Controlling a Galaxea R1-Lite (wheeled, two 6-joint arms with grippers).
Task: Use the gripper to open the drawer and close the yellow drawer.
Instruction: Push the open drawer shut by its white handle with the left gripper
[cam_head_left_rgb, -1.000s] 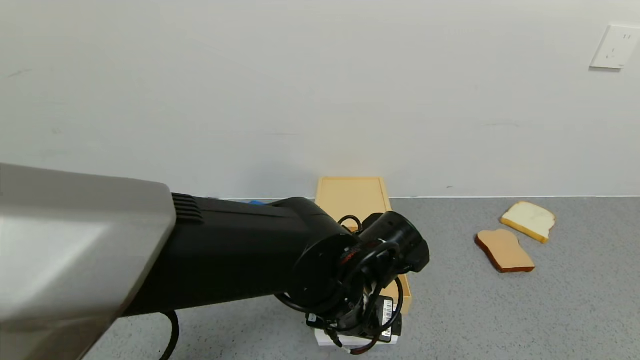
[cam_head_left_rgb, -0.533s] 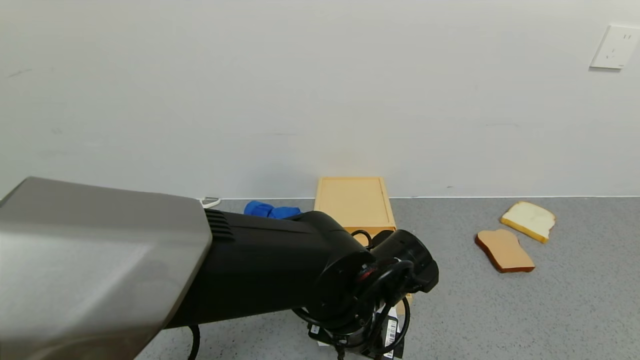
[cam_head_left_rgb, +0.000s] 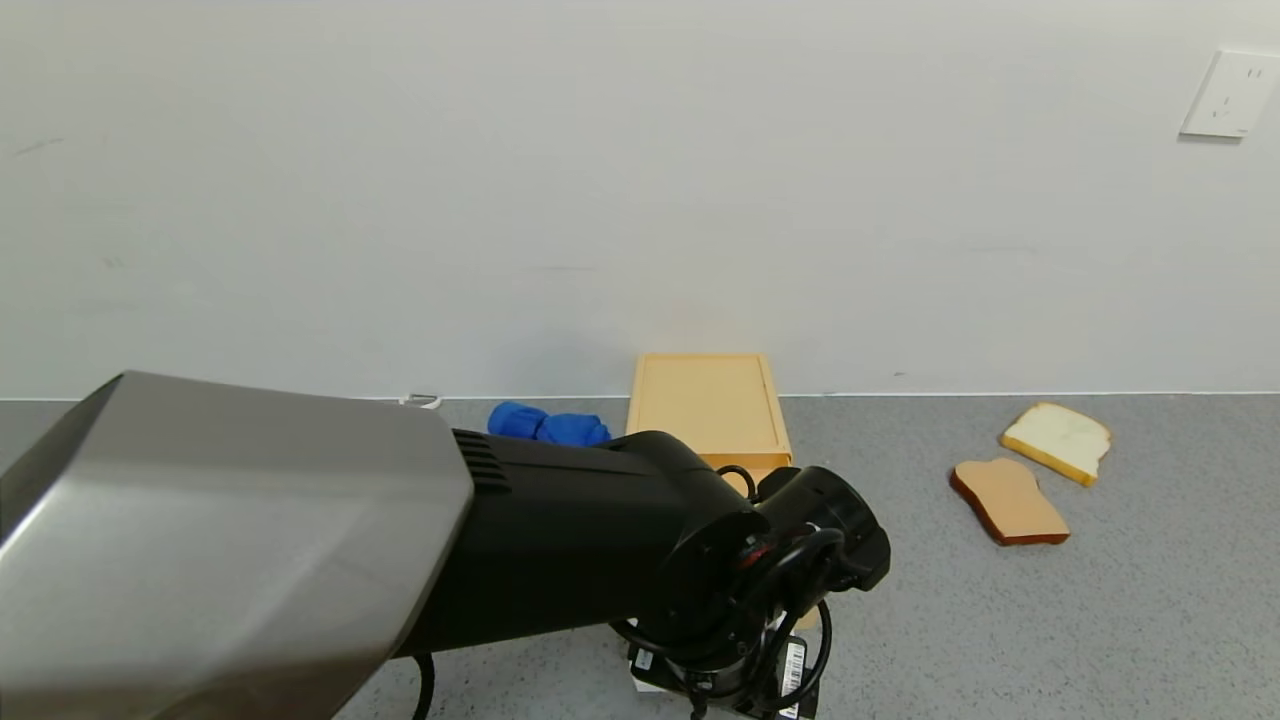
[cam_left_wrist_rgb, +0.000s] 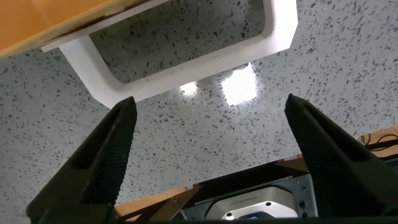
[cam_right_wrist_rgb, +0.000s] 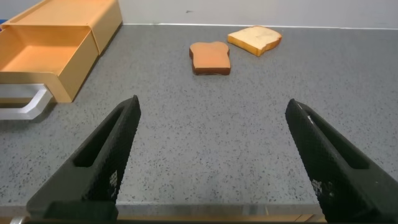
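We see left hand now drawn back nearer us than before, fingers spread, off white handle. Drawer sits pulled out from box on table. Right hand parked, spread wide.

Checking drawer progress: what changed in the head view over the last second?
The left hand, open by the white loop handle, drew back toward the robot, uncovering a blue cloth and more of the tan-yellow drawer box. Two bread slices stayed put.
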